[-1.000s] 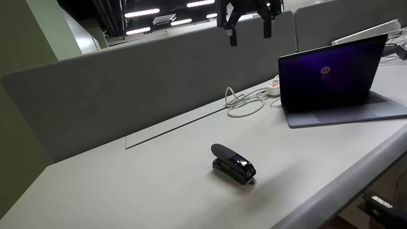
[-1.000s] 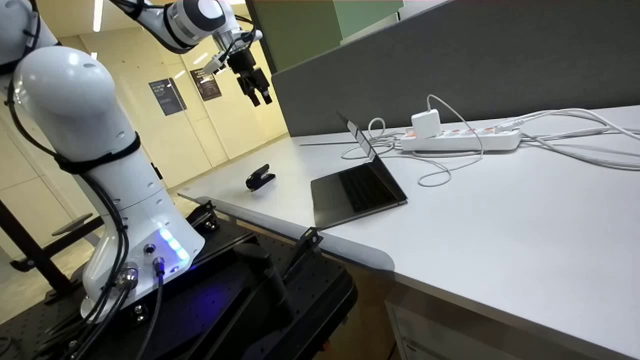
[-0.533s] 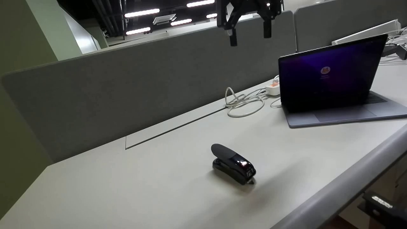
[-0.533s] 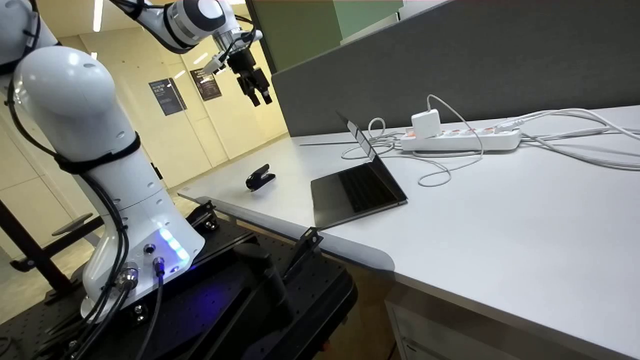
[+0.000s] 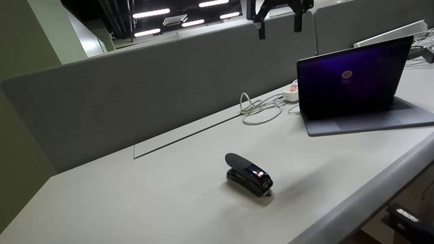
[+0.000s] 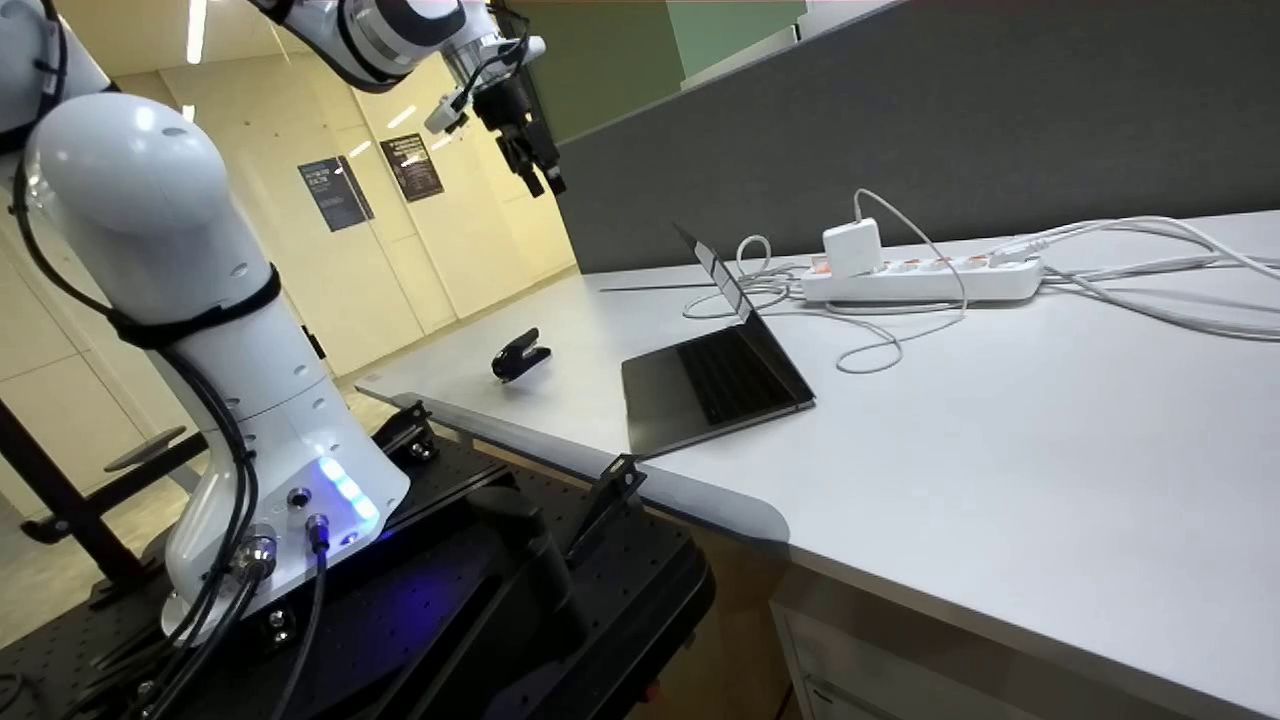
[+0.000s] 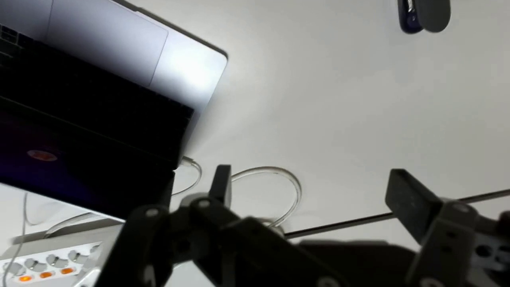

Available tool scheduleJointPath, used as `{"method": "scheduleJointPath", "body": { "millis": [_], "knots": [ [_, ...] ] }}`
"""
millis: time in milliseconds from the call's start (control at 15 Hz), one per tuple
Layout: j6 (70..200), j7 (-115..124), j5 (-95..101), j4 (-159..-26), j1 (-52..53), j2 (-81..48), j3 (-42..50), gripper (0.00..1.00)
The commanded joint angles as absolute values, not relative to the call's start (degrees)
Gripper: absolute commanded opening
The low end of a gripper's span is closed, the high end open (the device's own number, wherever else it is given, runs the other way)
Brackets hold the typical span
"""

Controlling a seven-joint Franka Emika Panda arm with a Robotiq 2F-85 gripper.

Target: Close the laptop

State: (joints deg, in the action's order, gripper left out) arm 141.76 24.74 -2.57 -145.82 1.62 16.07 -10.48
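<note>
Laptop (image 6: pixel 718 360), one, grey, stood open on the worktop (image 5: pixel 162 193), lid (image 5: pixel 351 81) raised; claw (image 5: pixel 279 31), one, parted wide, held nothing and hung well apart from the lid; of the closing, nothing appeared done, and the lid's full downward swing seemed left

arm (image 6: pixel 190 240): white, rounded | cables (image 6: pixel 241 452): black | light (image 6: pixel 347 487): blue | end effector (image 7: pixel 312 185): black, probable screws (image 7: pixel 152 212) (blurred)

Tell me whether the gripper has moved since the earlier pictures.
Yes: in an exterior view, the gripper has shifted right and up in the picture against the grey partition.
</note>
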Motion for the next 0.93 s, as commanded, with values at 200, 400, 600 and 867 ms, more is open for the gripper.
{"method": "scheduleJointPath", "body": {
  "millis": [200, 400, 600, 867],
  "knots": [
    [146.0, 24.2, -0.8, -151.4, -6.3, 23.7, -2.8, 1.0],
    [147.0, 23.5, -1.6, -153.5, -11.4, 26.9, 1.2, 1.0],
    [146.7, 21.7, -2.9, -152.3, -12.2, 25.6, 2.0, 1.0],
    [146.9, 20.3, -4.5, -153.5, -12.3, 27.1, 3.3, 1.0]
  ]
}}
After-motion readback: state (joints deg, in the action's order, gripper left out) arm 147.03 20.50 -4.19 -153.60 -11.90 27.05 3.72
